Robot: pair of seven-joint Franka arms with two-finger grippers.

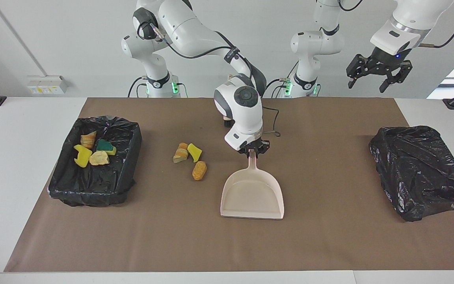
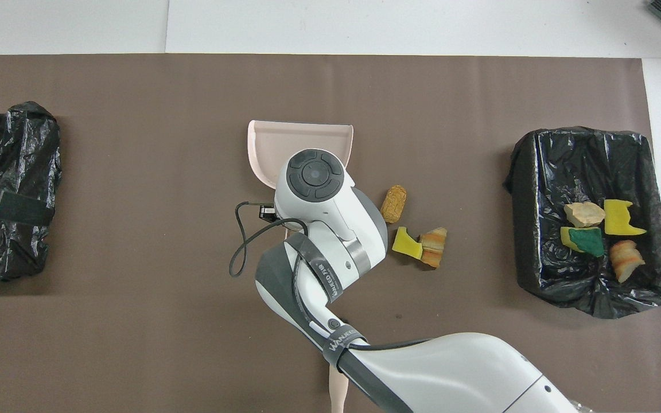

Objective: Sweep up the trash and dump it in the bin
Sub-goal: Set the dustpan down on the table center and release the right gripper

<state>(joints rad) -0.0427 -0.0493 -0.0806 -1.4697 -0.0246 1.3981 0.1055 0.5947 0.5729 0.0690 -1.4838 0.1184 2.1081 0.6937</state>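
Facing view: lined bin (image 1: pixel 93 185) holds four pieces; pink dustpan (image 1: pixel 252 195) rests flat, right gripper (image 1: pixel 253 151) clamped on its handle, left gripper (image 1: pixel 377 75) spread wide, waiting aloft. Three trash pieces (image 1: pixel 190 158) lie beside the pan, binward. Mid-cleanup, I judge; next, sweeping them in.

You get bright, even light in both views, and everything looks sharp. Shadows are soft and small; the dustpan (image 1: pixel 252 193) has a thin one under its lower edge. The black bin bags (image 1: pixel 419 169) shine with little white glints. Daylight glows at the facing view's right edge.
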